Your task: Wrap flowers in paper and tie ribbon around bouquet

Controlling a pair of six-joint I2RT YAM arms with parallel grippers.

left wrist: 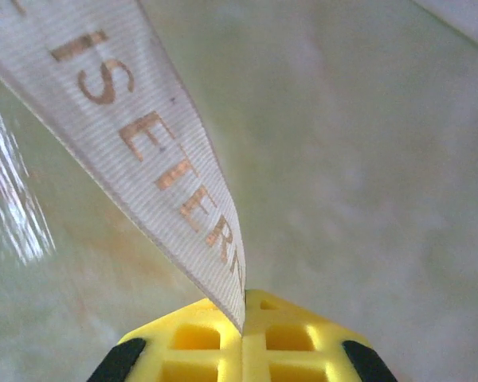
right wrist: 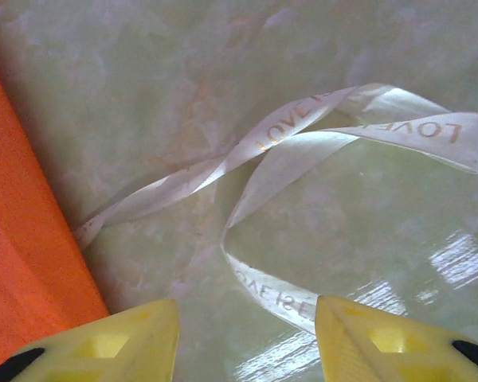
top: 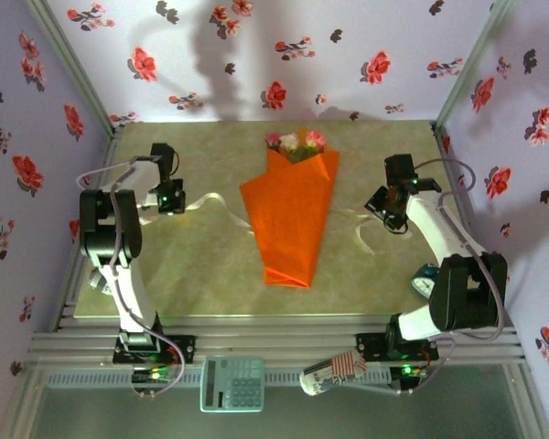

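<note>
Left claw (left wrist: 243, 318) is clamping shut on the long cream-white, gold-lettered ribbon strip (left wrist: 159, 151), probably to draw it taut; only its wrist camera is revealing that pinch. On the green marbled bench (top: 201, 274), the narrow orange paper cone bouquet (top: 291, 215) is lying across the ribbon. Right claw (right wrist: 247, 334) is hovering, fingers apart, over the looped far end.

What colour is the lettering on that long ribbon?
Coppery gold on cream ribbon; clearest in left wrist view.
</note>
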